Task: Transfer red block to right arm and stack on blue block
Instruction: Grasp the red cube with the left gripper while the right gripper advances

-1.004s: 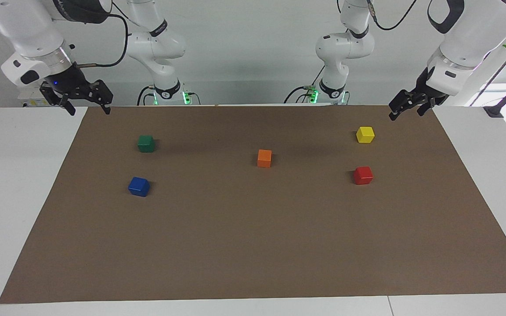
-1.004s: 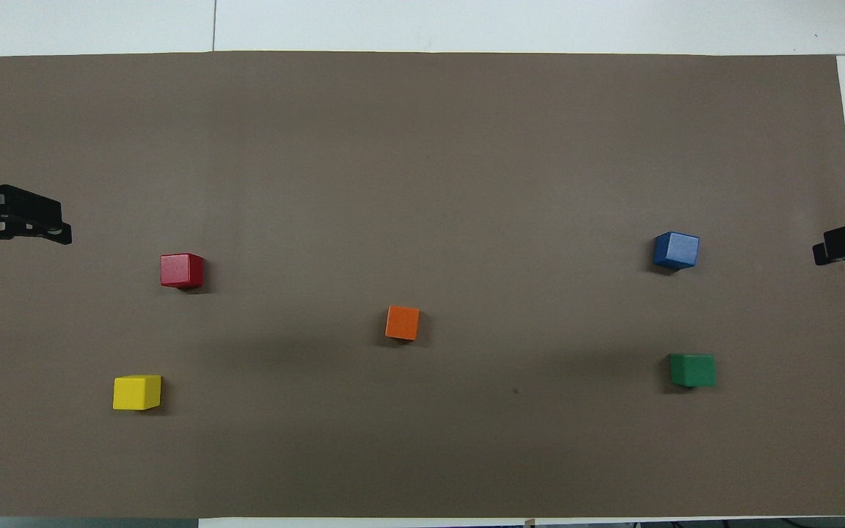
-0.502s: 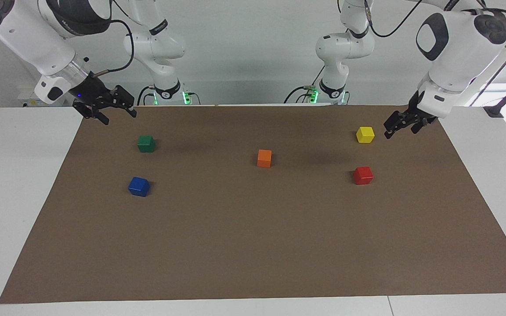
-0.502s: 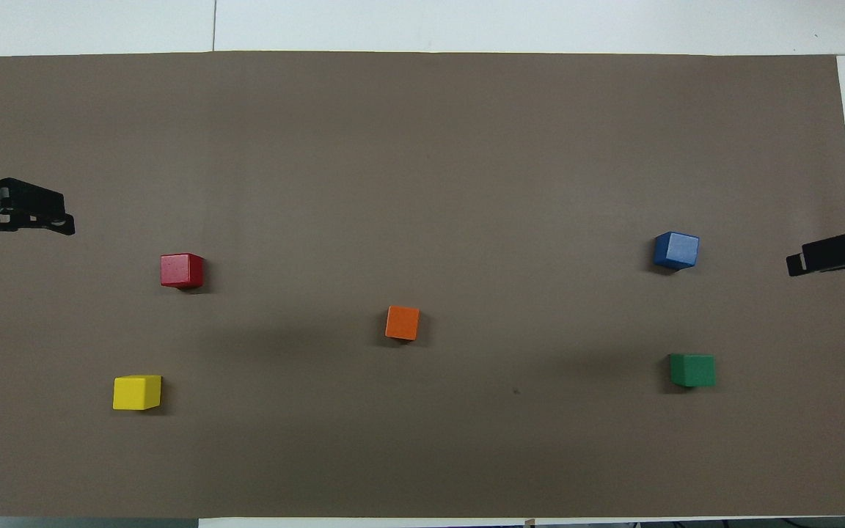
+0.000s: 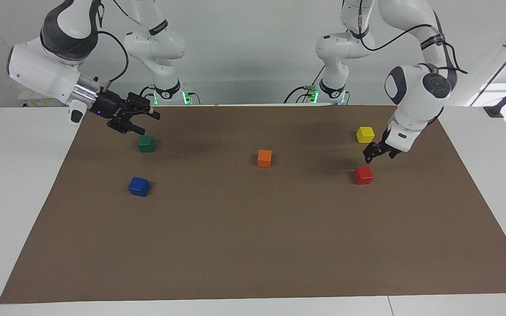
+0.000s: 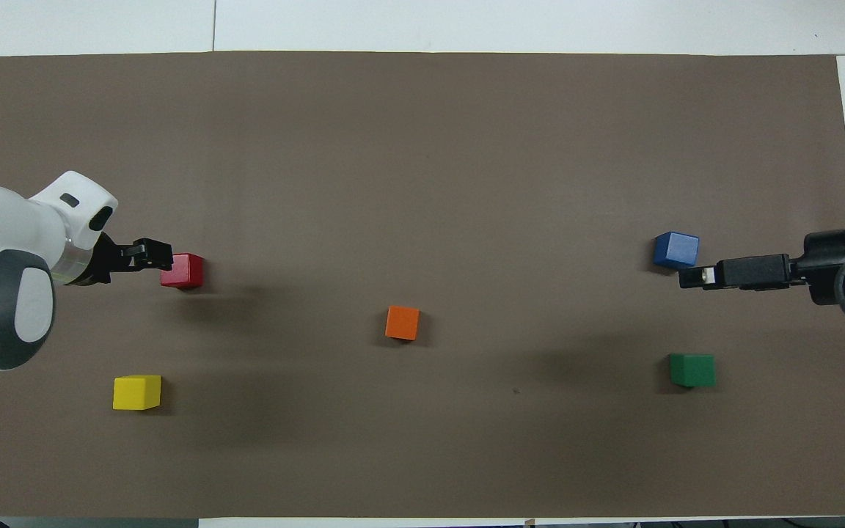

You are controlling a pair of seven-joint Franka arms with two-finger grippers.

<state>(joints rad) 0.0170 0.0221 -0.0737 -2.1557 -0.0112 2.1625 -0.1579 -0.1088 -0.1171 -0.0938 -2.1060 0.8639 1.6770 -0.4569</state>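
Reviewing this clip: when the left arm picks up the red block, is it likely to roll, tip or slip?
The red block is a small cube sitting flat on the brown mat, so it probably won't roll or tip. Its flat parallel faces should suit the left gripper, which hangs open just above it. It looks rigid, likely painted wood; smooth paint could slip under a light squeeze.

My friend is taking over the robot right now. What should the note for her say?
Left gripper: open, empty, up in the air just over the red block, not touching it.
Right gripper: open, empty, raised over the mat near the blue block.
Red block: on the mat at the left arm's end, farther from the robots than the yellow block.
Blue block: on the mat at the right arm's end, nothing on it.
Done: nothing picked up yet.
Left: grab red with the left gripper, hand it to the right one, stack it on blue.
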